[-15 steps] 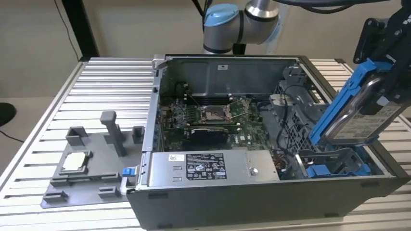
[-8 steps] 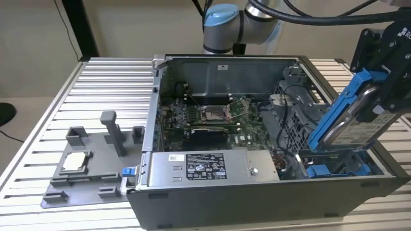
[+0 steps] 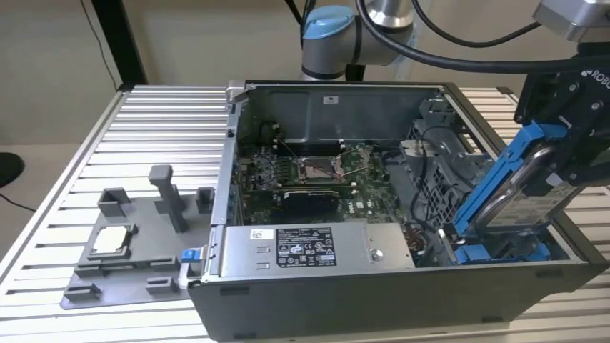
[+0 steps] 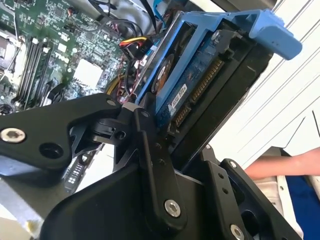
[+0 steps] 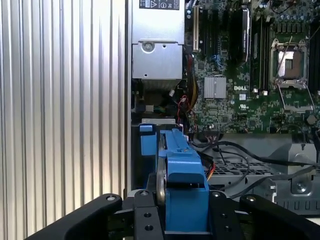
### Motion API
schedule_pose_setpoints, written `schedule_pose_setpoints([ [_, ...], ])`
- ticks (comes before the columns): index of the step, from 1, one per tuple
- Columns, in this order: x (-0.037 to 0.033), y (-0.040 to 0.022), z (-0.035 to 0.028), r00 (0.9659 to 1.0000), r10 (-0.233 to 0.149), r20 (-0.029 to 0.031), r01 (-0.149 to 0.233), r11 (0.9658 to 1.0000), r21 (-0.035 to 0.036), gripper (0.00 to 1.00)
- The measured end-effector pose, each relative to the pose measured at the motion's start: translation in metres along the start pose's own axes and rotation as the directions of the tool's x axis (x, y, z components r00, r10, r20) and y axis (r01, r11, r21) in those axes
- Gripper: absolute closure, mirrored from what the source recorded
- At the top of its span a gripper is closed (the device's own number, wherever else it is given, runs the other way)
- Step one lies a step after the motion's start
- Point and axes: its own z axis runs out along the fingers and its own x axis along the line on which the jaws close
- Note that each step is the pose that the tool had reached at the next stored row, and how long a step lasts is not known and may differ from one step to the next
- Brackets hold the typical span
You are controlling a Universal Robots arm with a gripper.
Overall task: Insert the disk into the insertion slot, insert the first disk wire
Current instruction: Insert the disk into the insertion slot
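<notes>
Gripper (image 5: 182, 216) is clamped on the disk (image 5: 182, 165), seen edge-on in the first wrist view. The exterior view shows the disk tilted, its lower end at the slot (image 3: 498, 251) in the case's (image 3: 381, 304) near corner on that view's right. The second wrist view shows its connectors (image 4: 204, 81) and a person's arm (image 4: 280, 165).

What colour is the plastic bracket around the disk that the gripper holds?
Bright blue; the bracket shows best in the first wrist view.

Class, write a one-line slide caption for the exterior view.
Robot claw grips the blue-framed disk, tilted, its lower end near the slot in the open computer case.
</notes>
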Motion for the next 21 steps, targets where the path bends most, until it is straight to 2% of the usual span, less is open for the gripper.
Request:
schedule_pose_setpoints([
  [6, 0.001, -0.0003, 0.0085, 1.0, -0.001, 0.0047, 0.001, 1.0, 0.0, 1.0],
  [13, 0.0014, 0.0006, 0.0141, 1.0, -0.001, 0.0088, 0.001, 1.0, 0.0001, 1.0],
  [14, 0.0014, 0.0009, 0.0142, 0.9999, -0.001, 0.0102, 0.001, 1.0, 0.0, 1.0],
  [16, 0.0015, 0.001, 0.0142, 0.9999, -0.001, 0.0171, 0.001, 1.0, -0.0001, 1.0],
  [21, 0.0012, 0.0014, 0.0127, 0.9997, -0.002, 0.0248, 0.002, 1.0, 0.0001, 1.0],
])
